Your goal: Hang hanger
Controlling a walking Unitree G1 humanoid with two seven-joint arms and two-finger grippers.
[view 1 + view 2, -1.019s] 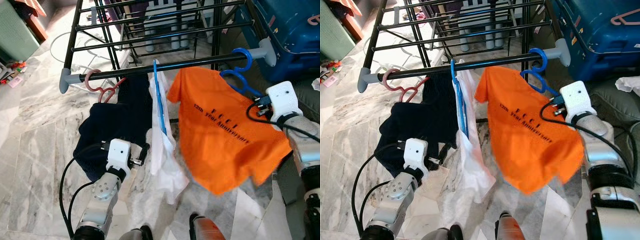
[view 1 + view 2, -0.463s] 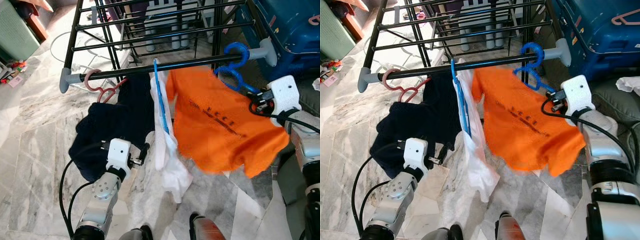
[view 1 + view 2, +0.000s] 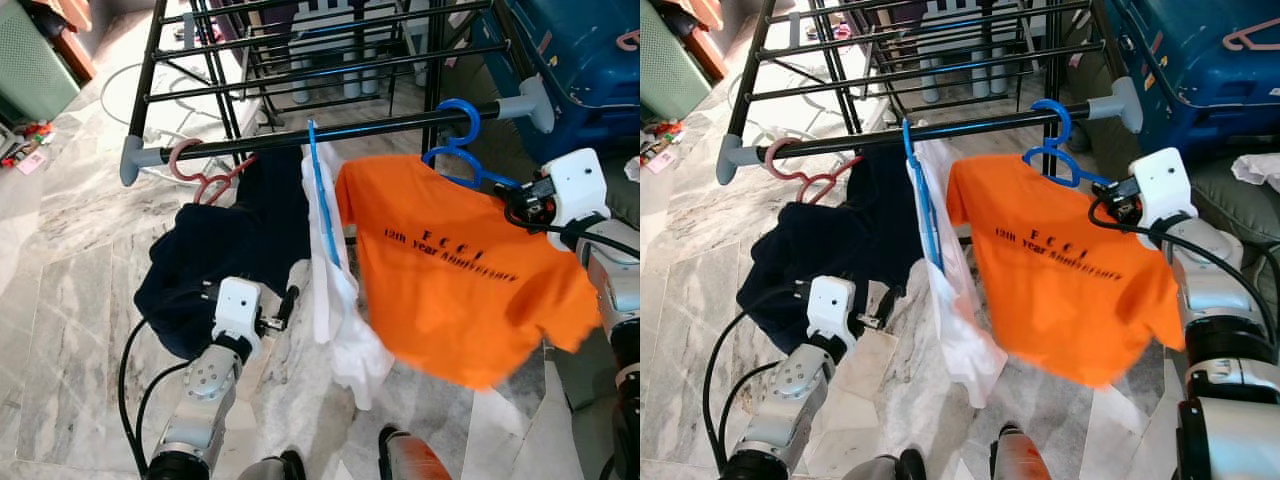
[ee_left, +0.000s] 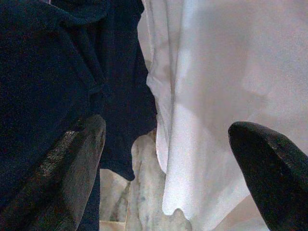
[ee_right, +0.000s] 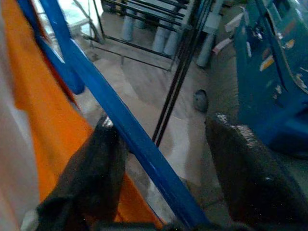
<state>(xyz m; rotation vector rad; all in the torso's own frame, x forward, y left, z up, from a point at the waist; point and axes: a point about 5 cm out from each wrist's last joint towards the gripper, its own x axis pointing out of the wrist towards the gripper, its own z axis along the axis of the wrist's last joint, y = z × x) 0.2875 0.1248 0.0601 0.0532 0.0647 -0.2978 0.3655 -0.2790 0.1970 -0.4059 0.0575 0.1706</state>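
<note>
From the head, the blue hanger [image 3: 462,150] carrying the orange shirt [image 3: 455,280] has its hook over the rack's front rail [image 3: 330,135], the right gripper [image 3: 512,200] at its arm. In the right wrist view the fingers stand apart around that arm; a snagged withdrawal could unhook it. Contact is unclear. The left gripper [image 4: 166,159] hangs open, empty.

Right end effector [image 5: 159,163]: fingers cut off at frame bottom, grip on blue hanger [image 5: 120,120] not resolvable. One hanger shoulder in view outside orange shirt [image 3: 460,280]. Orange hem motion-blurred. Left end effector [image 4: 166,159]: finger bases cropped by frame edges.
</note>
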